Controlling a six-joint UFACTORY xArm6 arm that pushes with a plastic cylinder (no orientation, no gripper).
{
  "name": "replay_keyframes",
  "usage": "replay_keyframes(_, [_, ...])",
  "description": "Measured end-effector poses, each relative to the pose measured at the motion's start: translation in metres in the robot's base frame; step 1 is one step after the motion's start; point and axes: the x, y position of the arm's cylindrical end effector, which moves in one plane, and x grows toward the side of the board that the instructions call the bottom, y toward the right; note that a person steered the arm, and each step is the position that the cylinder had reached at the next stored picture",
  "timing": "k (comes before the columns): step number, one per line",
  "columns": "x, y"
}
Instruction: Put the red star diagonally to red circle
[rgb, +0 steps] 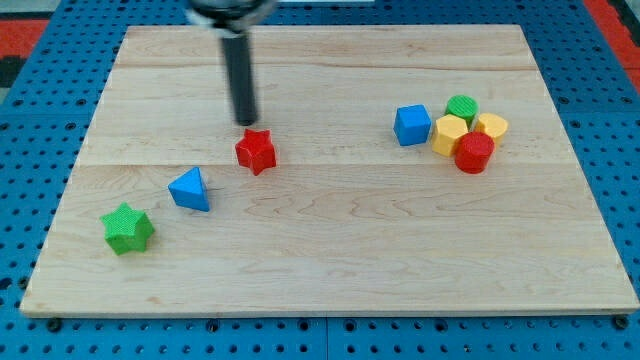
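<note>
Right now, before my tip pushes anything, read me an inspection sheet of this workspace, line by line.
Surface: pale wooden board, flat, on a blue pegboard.
Job's things: red star left of centre; red circle at the view's right, touching the cluster.
Clutter: blue triangle, green star, blue cube, yellow hexagon, green block, yellow block.
Grippers: none; my tip sits just above the red star, towards the view's top.
Cables: nothing seen.
Surroundings: red patches at the top corners.
</note>
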Motion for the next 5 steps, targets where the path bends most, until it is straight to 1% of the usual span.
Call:
replay_keyframes(1, [0.041,-0.015])
replay_keyframes(2, [0.044,0.044])
replay_keyframes(3, [0.045,0.132])
replay_keyframes(4, [0.052,0.18])
replay_keyframes(5, [0.086,0.192])
